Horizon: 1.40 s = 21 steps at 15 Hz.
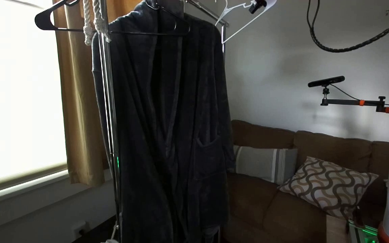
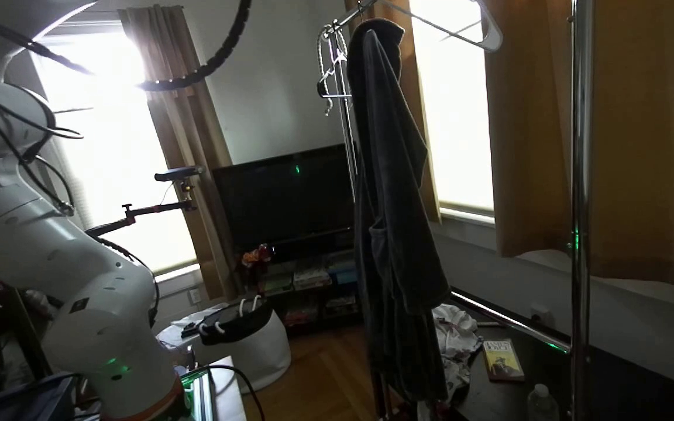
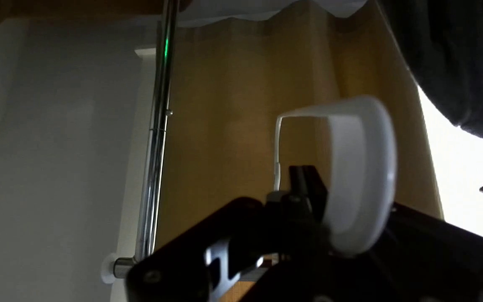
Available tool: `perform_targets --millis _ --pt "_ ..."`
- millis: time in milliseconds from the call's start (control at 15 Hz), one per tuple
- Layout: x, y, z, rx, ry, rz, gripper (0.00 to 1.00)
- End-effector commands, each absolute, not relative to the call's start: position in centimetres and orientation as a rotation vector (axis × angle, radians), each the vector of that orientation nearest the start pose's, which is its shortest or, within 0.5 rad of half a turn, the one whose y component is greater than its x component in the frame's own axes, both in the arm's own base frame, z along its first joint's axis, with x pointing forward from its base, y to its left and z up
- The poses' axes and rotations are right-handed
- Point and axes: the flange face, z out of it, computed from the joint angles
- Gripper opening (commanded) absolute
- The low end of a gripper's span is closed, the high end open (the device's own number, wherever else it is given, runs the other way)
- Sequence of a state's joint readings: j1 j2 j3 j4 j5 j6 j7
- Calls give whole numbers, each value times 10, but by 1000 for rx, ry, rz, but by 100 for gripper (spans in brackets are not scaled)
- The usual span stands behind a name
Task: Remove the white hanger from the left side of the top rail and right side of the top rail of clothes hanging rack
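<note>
"Hanger (image 3: 354,180), the white one: where is it seen?"

"In the wrist view it is pinched in the gripper (image 3: 306,186), its broad curved end protruding."

"And the jaws?"

"Drawn narrow, closed on the hanger."

"How is it placed against the chrome rack (image 2: 581,146)?"

"In an exterior view it is tilted, near the end of the top rail (image 1: 208,12); whether it is hooked there cannot be told."

"What else is hung?"

"A dark robe (image 1: 167,118), suspended below that rail."
</note>
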State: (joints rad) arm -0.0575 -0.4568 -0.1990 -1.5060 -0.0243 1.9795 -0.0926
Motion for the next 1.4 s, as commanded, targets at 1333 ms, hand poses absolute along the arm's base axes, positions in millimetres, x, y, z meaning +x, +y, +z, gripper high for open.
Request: perform_targets --millis 1333 --pt "389 -253 886 -2710 342 -1347 1"
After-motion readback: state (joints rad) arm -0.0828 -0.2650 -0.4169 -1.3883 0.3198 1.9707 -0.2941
